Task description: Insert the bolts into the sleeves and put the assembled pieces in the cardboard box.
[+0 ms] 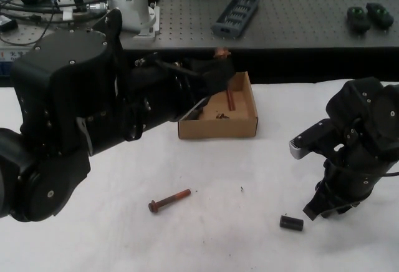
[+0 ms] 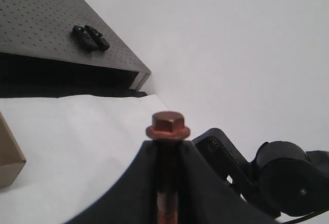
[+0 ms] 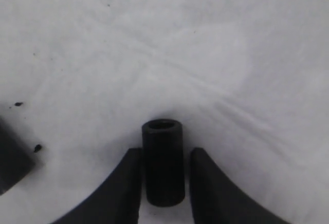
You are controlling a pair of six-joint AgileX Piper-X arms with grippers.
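Closest, the sleeve [image 3: 163, 162] lies flat on the white desk [image 1: 218, 247] with the right gripper [image 3: 163, 154] around it. Its jaws stand a little apart, one on each side and very close. A thin gap shows on one side, so I think they are not squeezing yet. The sleeve's long way runs along the jaws, and its open hole faces away from the wrist. It looks small, hard and light. It is round and may roll, so hold it by its round sides and keep the hole free. A bit farther and to the left, the loose bolt [image 1: 169, 199] lies flat on the desk, with its head toward the near left and its tip toward the far right. It looks like stiff metal, heavier than the sleeve, with a smooth round stem that could slip. The middle of the stem looks like the best place to grab. Farther back stands the cardboard box [image 1: 218, 130] with a coppery piece [image 1: 230, 99] inside. Over the box's far edge, the left gripper [image 2: 167, 149] has its jaws closed tight on the held bolt [image 2: 167, 126]. Its head sticks up above the jaws, and its long way runs upright across them. A dark part sits under the head, and I cannot tell if that is a sleeve.
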